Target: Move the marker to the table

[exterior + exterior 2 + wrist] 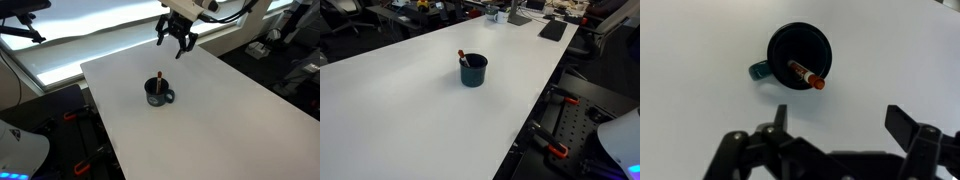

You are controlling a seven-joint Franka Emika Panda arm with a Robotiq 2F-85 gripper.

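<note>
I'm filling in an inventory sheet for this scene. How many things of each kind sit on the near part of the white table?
Mug on the near part of the table: 1
Marker, standing inside the mug: 1
Total on the near part of the table: 2

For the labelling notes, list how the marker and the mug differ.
The marker is reddish-orange; the mug is dark blue-black. The marker is a thin stick; the mug is wide and round, with a handle. The marker leans inside, poking above the rim; the mug stands upright on the table. Both occupy one spot on the table.
</note>
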